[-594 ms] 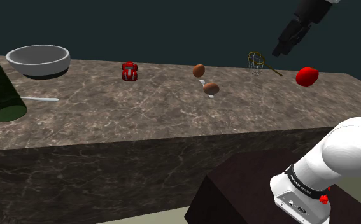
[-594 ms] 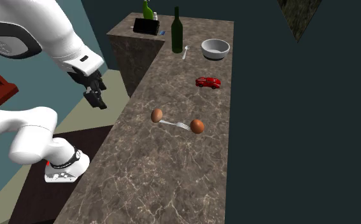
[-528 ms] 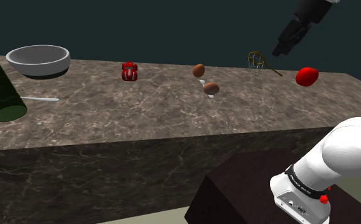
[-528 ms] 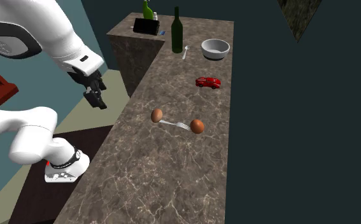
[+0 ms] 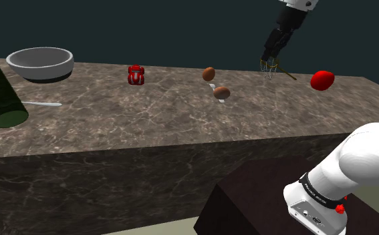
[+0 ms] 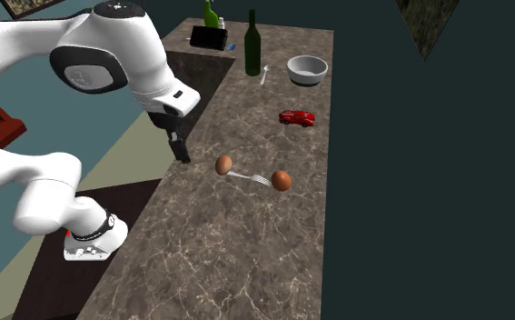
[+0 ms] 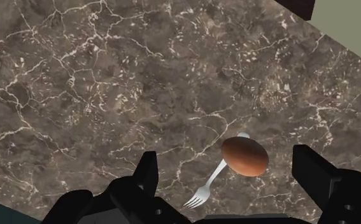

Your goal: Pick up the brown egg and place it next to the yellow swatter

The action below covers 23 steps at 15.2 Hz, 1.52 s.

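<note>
Dark veined marble makes up the countertop (image 5: 114, 113). A fork (image 6: 251, 177) lies on it with one brown egg (image 7: 244, 156) resting on its handle end and a second brown egg (image 6: 282, 180) just past its tines. The two look alike, so I cannot tell which is meant. The gripper (image 6: 182, 153) hangs high over the countertop, its fingers (image 7: 146, 170) spread wide and holding nothing. The handle-end egg shows between them but well below. I judge this to be the approach. Next comes centring over that egg, dropping straight down and closing gently, since it may roll. The yellow swatter (image 5: 285, 72) lies well apart from the fork, its mesh head partly covered by the gripper in the shoulder view. The red lump (image 5: 322, 80) beyond it is hard to identify.
</note>
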Each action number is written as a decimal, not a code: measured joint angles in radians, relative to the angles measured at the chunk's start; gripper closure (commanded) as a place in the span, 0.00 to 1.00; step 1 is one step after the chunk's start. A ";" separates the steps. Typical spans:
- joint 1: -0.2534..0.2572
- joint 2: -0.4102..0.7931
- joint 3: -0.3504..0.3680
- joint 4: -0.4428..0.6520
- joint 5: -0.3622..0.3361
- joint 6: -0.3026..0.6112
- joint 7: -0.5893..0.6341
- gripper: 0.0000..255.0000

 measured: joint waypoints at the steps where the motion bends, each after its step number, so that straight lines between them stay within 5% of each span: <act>1: 0.001 0.043 -0.002 0.025 -0.008 0.012 -0.012 0.00; 11: 0.018 0.428 0.010 0.244 -0.080 0.129 -0.090 0.00; 23: 0.041 0.950 0.023 0.721 -0.179 0.117 -0.168 0.00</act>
